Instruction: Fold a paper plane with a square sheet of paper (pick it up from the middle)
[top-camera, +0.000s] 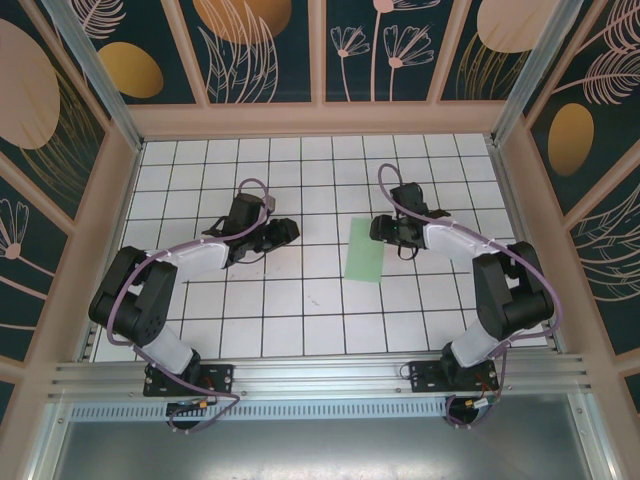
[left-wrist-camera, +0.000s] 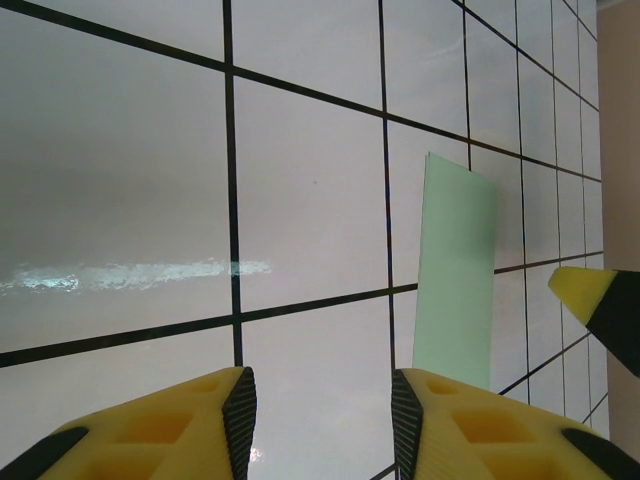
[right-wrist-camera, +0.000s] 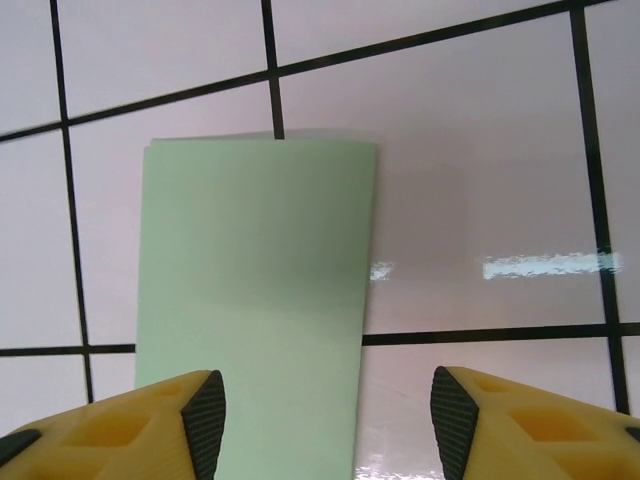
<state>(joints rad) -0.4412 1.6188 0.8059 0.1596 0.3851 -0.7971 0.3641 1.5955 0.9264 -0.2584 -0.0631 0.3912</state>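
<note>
Right gripper (right-wrist-camera: 330, 400): jaws wide apart, nothing between them. One pad (right-wrist-camera: 205, 410) hangs over the far half of the green paper (right-wrist-camera: 255, 290); cannot tell whether it touches.

Left gripper (left-wrist-camera: 320, 400): jaws part-open, empty, above bare tile.

Paper lies flat as a narrow rectangle on the tiled table (top-camera: 300, 300), just beside the right gripper, between the two grippers.

The pale green paper (right-wrist-camera: 255, 300) looks matt and smooth, the white tiled table (right-wrist-camera: 480, 180) glossy and reflective.
</note>
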